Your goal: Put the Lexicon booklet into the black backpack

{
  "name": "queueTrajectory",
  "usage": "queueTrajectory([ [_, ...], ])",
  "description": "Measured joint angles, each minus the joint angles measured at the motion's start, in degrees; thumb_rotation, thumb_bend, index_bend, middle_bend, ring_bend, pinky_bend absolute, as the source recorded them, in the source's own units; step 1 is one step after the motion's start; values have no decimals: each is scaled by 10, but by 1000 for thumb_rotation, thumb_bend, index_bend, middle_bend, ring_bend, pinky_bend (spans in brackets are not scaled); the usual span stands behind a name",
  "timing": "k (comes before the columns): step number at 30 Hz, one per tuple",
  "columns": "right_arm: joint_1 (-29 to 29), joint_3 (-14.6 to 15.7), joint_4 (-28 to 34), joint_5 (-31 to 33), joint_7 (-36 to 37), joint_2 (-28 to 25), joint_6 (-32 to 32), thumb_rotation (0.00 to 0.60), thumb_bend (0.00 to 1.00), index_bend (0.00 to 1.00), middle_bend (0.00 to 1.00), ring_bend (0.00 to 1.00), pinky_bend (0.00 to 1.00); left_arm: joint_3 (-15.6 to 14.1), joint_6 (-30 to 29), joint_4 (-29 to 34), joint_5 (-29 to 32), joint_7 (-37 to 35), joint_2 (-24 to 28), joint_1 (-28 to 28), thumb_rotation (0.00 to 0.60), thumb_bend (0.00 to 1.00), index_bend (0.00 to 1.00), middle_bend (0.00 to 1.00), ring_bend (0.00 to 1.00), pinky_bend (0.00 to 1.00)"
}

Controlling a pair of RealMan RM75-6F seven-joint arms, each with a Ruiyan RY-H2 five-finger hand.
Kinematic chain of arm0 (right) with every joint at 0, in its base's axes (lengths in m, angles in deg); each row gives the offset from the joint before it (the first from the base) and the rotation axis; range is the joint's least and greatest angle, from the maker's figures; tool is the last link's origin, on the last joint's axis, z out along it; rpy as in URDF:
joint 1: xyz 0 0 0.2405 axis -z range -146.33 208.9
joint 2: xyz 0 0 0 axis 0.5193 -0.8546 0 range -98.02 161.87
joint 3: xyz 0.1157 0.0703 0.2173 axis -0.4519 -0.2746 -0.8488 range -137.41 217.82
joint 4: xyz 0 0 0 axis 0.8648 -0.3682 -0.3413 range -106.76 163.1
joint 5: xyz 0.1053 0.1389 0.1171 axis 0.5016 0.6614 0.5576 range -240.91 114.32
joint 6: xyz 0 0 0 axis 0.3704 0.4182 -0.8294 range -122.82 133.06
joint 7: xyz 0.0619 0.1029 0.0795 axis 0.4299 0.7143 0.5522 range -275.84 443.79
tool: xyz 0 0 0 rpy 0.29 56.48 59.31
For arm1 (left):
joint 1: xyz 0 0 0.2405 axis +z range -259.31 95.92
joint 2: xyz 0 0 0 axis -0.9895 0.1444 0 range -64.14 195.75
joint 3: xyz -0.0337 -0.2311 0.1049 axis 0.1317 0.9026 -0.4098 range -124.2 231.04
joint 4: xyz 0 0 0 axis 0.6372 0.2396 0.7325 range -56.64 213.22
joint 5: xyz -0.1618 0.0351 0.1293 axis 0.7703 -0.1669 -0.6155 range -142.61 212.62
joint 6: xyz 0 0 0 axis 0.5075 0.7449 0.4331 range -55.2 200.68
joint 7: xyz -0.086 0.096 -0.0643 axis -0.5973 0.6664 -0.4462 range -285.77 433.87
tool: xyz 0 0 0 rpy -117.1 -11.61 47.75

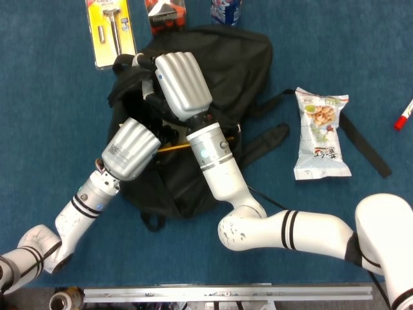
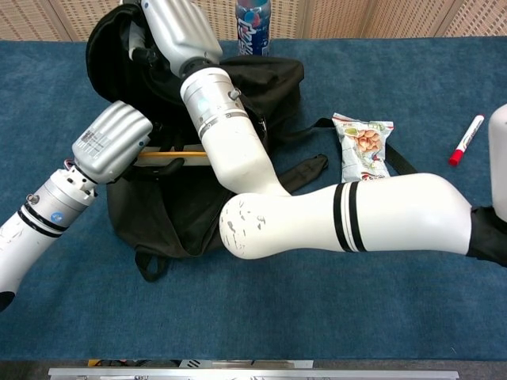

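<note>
Fingers of the left hand (image 1: 132, 148) are closed on the Lexicon booklet (image 2: 170, 154) inside the black backpack (image 1: 222, 64), whose flap is held up by the right hand (image 1: 181, 84).

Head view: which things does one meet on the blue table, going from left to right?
Yellow tool pack → black backpack → snack bag → red marker.

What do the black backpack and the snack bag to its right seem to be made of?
Black backpack: likely soft woven fabric, matte; it sags, folds and shows no shine.
Snack bag: probably thin plastic film, glossy, with printed colours, crimped ends and wrinkles.
</note>
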Motion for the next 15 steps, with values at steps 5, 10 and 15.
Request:
queueTrajectory([
  [5,2,3,-2,-1,-1,-1,0,600,808,668,580,583,743,-1,11,25,11,17,8,7,600,328,508,578,495,625],
  [10,5,5,-1,-1,-2,-4,0,600,809,668,580,583,743,-2,21,81,25,51,30,18,600,279,321,382,351,533],
  [15,9,7,2,-2,-3,-8,-1,600,809,668,580,583,743,-6,36,159,40,84,63,31,600,269,190,254,254,450],
])
